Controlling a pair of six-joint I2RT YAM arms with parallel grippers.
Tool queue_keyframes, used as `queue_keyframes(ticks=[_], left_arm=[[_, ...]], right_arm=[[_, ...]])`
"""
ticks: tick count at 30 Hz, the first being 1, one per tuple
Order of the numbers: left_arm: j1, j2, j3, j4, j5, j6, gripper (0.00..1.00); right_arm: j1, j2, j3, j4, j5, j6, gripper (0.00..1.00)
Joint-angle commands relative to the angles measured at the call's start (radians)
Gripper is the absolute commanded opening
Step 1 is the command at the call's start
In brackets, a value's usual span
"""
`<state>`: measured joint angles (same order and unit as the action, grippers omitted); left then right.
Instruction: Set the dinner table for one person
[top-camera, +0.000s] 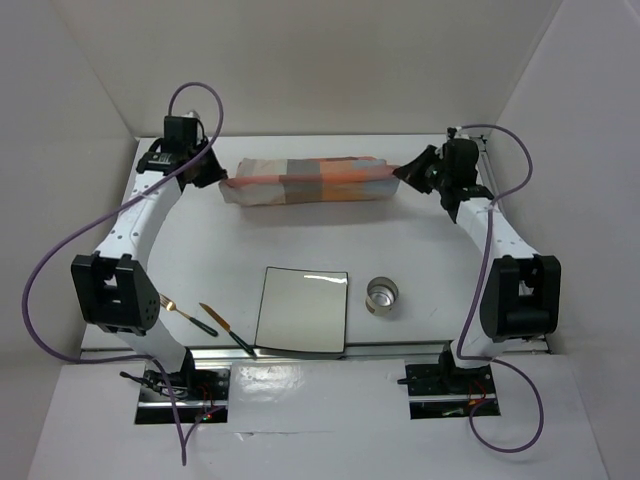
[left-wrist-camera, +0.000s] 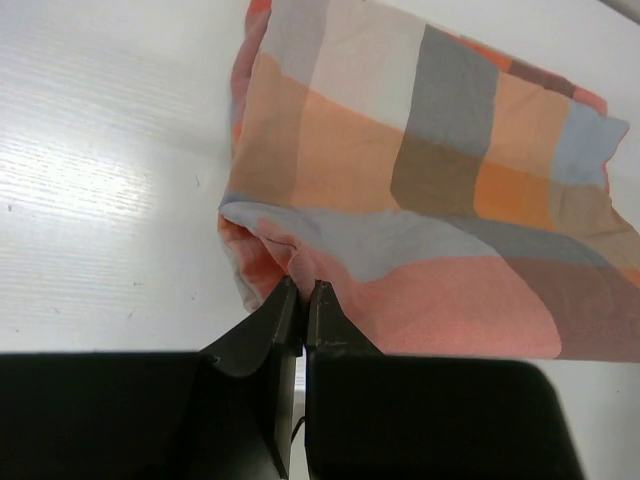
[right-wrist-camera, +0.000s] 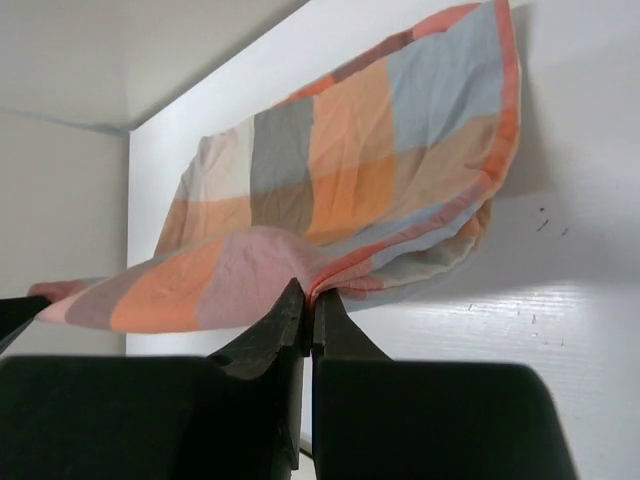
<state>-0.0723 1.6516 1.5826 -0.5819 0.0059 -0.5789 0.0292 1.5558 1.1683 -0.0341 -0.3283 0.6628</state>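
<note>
The white desk (top-camera: 420, 240) is seen to carry a square white plate (top-camera: 303, 310), set well short of both jaws and between them. A small metal cup (top-camera: 382, 295) is placed just beside the plate on the right jaws' side. A dark-handled fork (top-camera: 185, 314) and knife (top-camera: 225, 327) are laid aslant on the left jaws' side of the plate, and a checked cloth (top-camera: 305, 181) is stretched between the two jaws, well above the desk.

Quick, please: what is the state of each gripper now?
Left gripper: closed on the checked cloth.
Right gripper: closed on the same cloth.

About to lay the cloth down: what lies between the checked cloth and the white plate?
Bare tabletop only, per the top view: the dinner table shows white between checked cloth and plate.
</note>
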Motion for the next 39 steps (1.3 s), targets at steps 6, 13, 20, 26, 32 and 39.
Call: queue_keyframes(ticks=[6,13,20,26,32,39], left_arm=[[0.003,-0.038,-0.107,-0.030,0.025,0.011,0.00],[0.003,0.000,0.147,-0.131,-0.021,0.036,0.00],[0.113,-0.087,0.389,-0.159,0.023,0.056,0.00],[0.183,-0.194,0.418,-0.144,0.104,0.056,0.00],[0.203,-0.194,0.427,-0.154,0.134,0.067,0.00],[0.203,-0.083,0.438,-0.092,0.204,0.076,0.00]], right_arm=[[-0.006,-0.065,-0.084,-0.131,-0.006,-0.015,0.00],[-0.026,-0.043,0.219,-0.230,-0.006,-0.103,0.00],[-0.026,-0.138,0.473,-0.311,0.017,-0.192,0.00],[-0.026,-0.237,0.502,-0.349,0.040,-0.213,0.00],[-0.026,-0.237,0.511,-0.349,0.029,-0.213,0.00],[-0.035,-0.054,0.603,-0.276,-0.031,-0.213,0.00]])
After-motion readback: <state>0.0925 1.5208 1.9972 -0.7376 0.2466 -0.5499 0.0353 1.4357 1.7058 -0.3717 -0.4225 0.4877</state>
